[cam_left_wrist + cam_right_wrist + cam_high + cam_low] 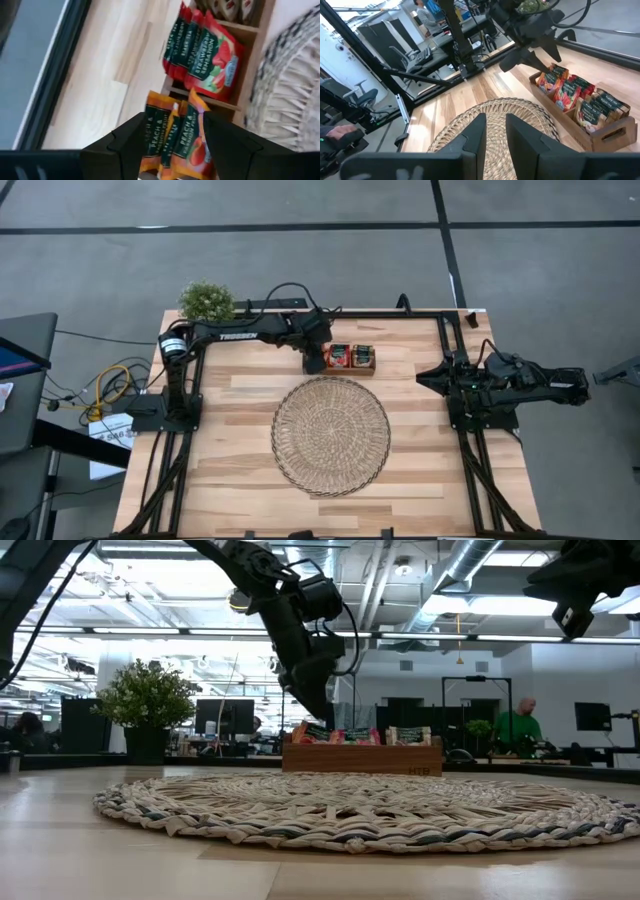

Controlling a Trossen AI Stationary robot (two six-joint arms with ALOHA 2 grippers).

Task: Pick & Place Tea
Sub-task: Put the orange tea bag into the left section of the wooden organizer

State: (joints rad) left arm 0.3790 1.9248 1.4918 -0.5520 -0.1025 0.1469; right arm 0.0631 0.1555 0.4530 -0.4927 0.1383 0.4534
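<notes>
**Tea still in the tray, left gripper poised over the first sachets**

You are looking at a wooden table from above. A round woven mat lies in the middle, and nothing rests on it: no sachet has been placed there or anywhere else outside the tray. Judging by that, the task is at its very start, with every pick and every placement still ahead of you.

All the tea stands upright in a small wooden tray just beyond the mat's far edge. The left gripper hangs over the tray's end compartment. Its fingers are about half open, and in the left wrist view a bunch of orange peach sachets sits directly between them, tops reaching up into the gap. You cannot tell whether either finger touches the paper; nothing is clamped. A second bunch, red strawberry sachets, stands in the next compartment, ahead of the jaws and outside their gap (a further row of sachets shows beyond that, partly cut off).

The right gripper waits well apart at the table's right edge, fingers nearly closed with a narrow gap, holding nothing.
</notes>
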